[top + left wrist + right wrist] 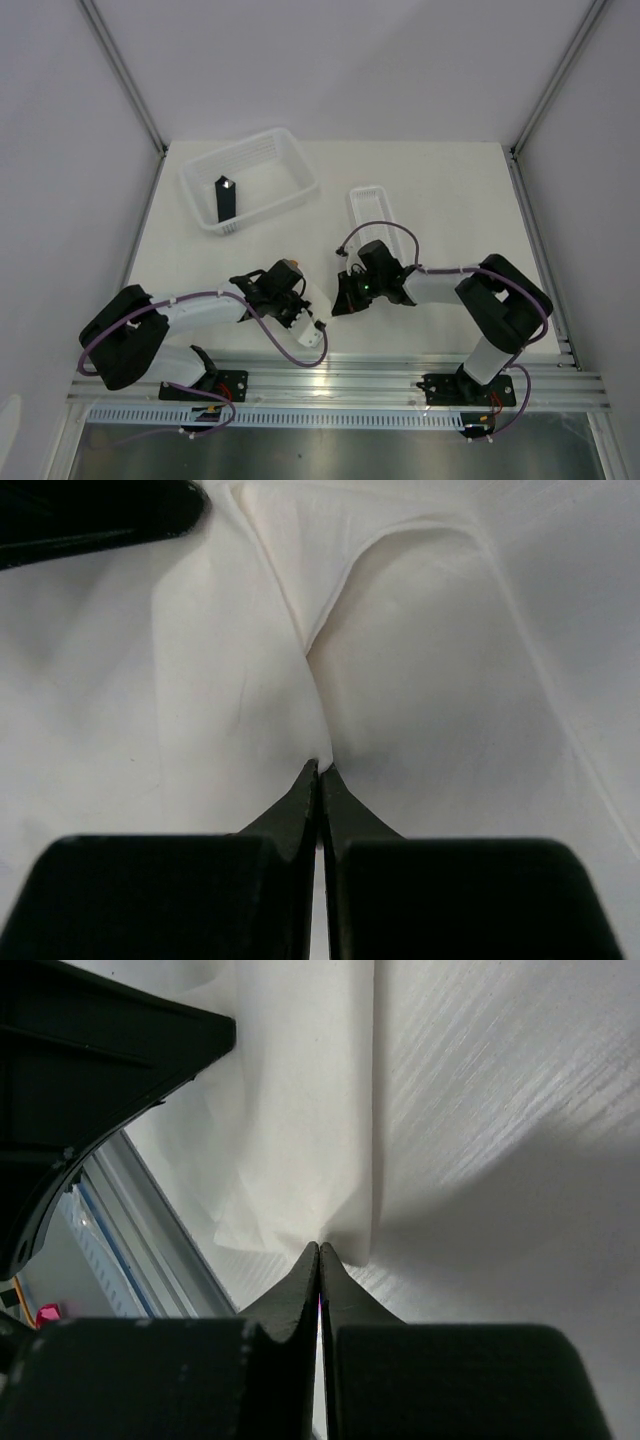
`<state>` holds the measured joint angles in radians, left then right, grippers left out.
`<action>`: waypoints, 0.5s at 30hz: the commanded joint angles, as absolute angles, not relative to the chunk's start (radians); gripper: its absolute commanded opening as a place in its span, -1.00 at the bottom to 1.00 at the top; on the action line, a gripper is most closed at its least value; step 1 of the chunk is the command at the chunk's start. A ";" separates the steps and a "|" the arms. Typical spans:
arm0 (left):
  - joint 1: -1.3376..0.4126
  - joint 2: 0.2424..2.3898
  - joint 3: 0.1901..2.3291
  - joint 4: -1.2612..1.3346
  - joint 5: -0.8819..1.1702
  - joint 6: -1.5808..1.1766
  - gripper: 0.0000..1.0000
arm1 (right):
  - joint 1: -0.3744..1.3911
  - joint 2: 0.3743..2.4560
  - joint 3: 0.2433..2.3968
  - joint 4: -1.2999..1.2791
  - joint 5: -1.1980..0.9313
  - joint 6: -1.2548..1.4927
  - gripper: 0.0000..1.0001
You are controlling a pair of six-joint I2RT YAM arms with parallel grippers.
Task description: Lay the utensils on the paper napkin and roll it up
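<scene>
Shows the left gripper (320, 768) shut tight, its tips pinching a raised fold of the paper napkin (400, 660). Shows the right gripper (320, 1248) likewise closed, clamped on the lower edge of the same napkin where it stands up as a narrow folded strip. Places both grippers nose to nose in front of the basket (265, 180), on the side nearer the arm bases (a dark part of each appears at the upper left of the other's wrist view). Leaves the napkin bunched and creased between them on the table (450, 200), well apart from the basket. Keeps a black block (226, 197) upright inside the basket. Sets a narrow ribbed tray (370, 205) just right of the basket. Cannot make out the utensils in any view.
</scene>
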<state>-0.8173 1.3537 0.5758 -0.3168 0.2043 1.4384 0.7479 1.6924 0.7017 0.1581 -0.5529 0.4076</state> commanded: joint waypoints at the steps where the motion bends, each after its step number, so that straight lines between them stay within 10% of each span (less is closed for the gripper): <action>1: -0.816 1.342 0.555 -0.324 0.225 1.468 -0.99 | 0.742 1.603 0.732 0.046 -0.517 0.362 -1.00; 15: -0.815 1.345 0.568 -0.324 0.218 1.474 -0.99 | 0.765 1.696 0.732 0.132 -0.592 0.425 -1.00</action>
<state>-0.8169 1.3537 0.5713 -0.3088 0.2035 1.4509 0.7513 1.6276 0.7425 0.1390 -0.5697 0.4194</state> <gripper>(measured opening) 0.010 0.002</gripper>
